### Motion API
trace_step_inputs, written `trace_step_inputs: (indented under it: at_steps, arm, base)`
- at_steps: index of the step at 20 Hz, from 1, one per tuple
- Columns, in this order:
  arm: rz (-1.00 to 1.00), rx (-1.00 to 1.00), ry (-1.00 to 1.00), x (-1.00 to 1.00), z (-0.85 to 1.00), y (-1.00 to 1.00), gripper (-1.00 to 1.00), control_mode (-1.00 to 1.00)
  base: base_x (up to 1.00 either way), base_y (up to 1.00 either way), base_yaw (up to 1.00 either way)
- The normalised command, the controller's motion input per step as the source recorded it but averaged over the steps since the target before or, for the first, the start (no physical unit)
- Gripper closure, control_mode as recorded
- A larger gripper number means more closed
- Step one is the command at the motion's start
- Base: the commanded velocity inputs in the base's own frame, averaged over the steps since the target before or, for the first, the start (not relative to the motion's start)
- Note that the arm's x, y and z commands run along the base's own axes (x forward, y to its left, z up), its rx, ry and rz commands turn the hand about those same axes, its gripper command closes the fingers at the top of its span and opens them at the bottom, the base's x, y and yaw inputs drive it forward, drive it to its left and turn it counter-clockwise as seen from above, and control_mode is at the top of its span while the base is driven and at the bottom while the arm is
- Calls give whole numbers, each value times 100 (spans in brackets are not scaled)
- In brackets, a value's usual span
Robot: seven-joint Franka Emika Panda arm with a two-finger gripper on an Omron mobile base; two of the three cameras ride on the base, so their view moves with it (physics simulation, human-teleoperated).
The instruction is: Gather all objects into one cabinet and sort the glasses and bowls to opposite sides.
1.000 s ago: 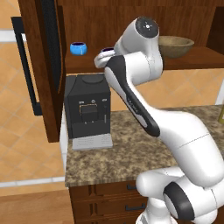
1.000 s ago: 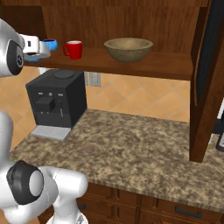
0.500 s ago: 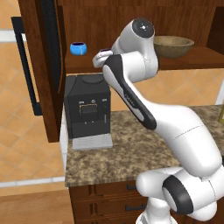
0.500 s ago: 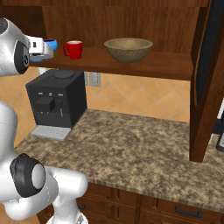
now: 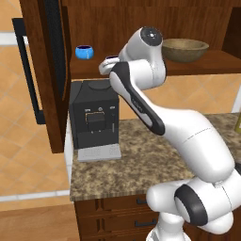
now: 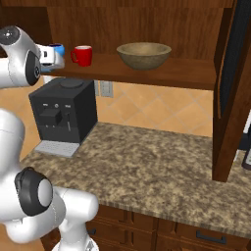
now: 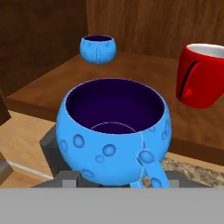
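Hand view shows the end effector [image 7: 114, 181] gripping a blue mug [image 7: 113, 133] at the shelf edge, near the red cup [image 7: 202, 75]. A second blue mug [image 5: 84, 52] and the wooden bowl [image 6: 144, 55] already stand on the cabinet shelf [image 6: 186, 73]; I judge only placing this mug beside the cup, away from the bowl, remains.

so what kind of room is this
A rendered home kitchen, by the look of it: a black coffee machine on a speckled stone counter, a wooden wall cabinet holding a wooden bowl and cups, and drawers below.
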Motion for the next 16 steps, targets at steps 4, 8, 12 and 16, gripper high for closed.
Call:
trace_step_inputs:
  at_steps: [4, 8, 12, 16]
  arm:
    - [1, 2, 0, 28, -2, 2, 100, -100]
    - [1, 2, 0, 26, 0, 9, 100, -100]
    - [1, 3, 0, 40, 0, 9, 100, -100]
    - [1, 3, 1, 47, -3, 9, 100, -100]
  base:
    - [0, 0, 0]
    - [0, 0, 0]
    - [0, 0, 0]
    - [0, 0, 0]
